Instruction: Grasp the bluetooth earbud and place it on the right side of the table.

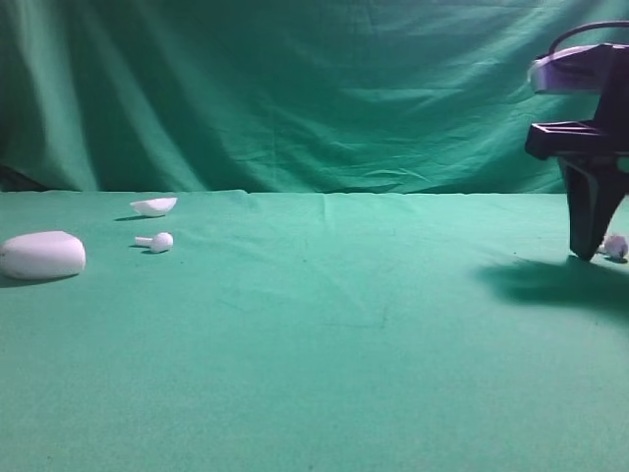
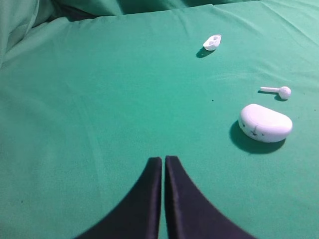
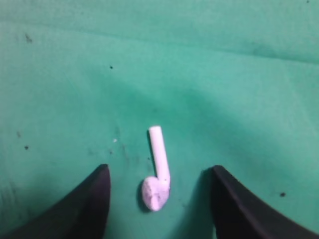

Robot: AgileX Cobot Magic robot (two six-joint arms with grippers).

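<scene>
At the far left of the table (image 1: 314, 374) lie a white case (image 1: 41, 255), a shallow shell piece (image 1: 154, 206) and a spare earbud (image 1: 156, 241), with the left gripper (image 2: 163, 160) nearby, its jaws pressed together on nothing. At the far right the right gripper (image 3: 158, 172) stands low over the cloth, jaws spread wide and gripping nothing. The bluetooth earbud (image 3: 158, 172) lies loose on the table between those jaws, head nearest the gripper, stem pointing away from it. It seems already placed; the right arm, much nearer, likely only needs to lift straight up.
</scene>
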